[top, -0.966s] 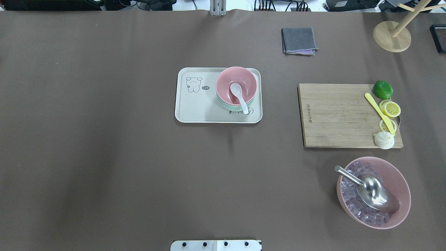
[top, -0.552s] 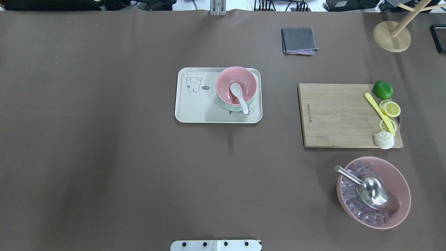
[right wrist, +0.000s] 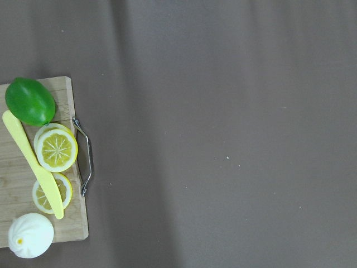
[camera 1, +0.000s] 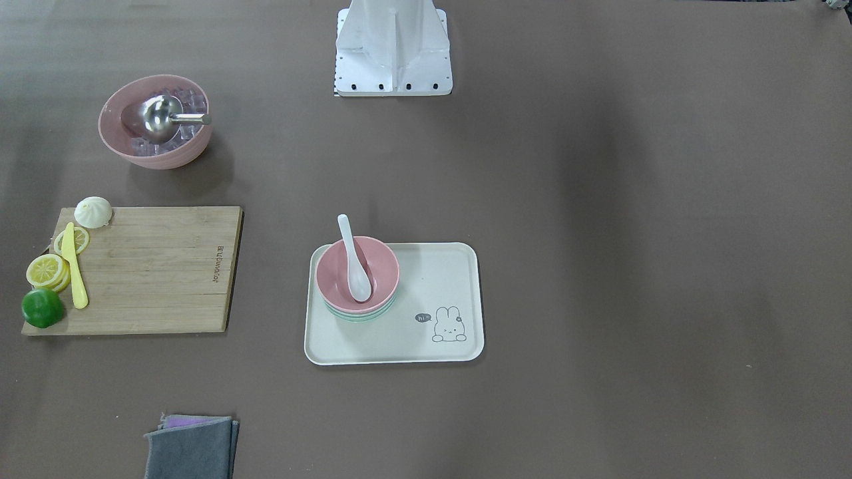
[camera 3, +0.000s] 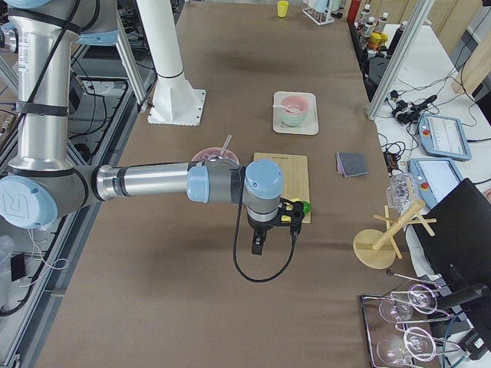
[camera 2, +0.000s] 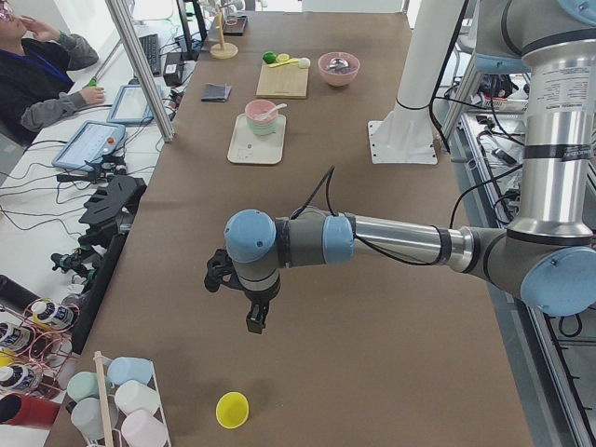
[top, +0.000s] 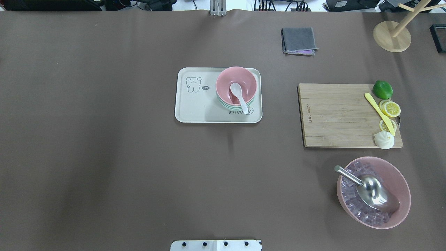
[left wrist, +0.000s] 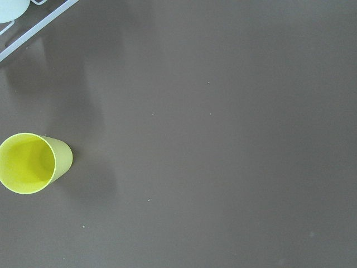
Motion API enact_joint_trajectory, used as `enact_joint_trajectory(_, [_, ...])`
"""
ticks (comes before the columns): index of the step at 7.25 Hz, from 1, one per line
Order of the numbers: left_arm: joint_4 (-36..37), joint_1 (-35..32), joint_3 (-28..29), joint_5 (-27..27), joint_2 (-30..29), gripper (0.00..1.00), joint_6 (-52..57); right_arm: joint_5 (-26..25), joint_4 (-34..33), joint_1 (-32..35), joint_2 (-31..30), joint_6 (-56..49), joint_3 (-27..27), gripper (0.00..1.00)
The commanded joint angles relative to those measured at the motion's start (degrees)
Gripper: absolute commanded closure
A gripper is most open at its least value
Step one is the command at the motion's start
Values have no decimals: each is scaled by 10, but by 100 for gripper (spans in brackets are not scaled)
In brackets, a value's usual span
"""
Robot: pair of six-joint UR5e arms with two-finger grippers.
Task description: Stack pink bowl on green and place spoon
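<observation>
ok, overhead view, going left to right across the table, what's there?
tray, with the pink bowl and spoon on its right half → gray cloth → wooden stand. The cutting board and ice bowl overlap the last two, so they are left out.

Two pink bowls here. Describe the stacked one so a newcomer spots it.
Find the cream tray mid-table. The pink bowl sits on it, nested on a green bowl, with a white spoon inside. The other pink bowl, near the cutting board, is larger and holds ice and a metal scoop.
</observation>
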Motion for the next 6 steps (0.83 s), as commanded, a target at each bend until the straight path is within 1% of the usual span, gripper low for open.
enact_joint_trajectory(1, [0, 0, 1, 0, 0, 1, 0, -1, 1, -1, -2, -1, 0, 0])
enact_joint_trajectory(6, [0, -1, 6, 1, 1, 1, 1, -4, 2, -1, -2, -1, 0, 0])
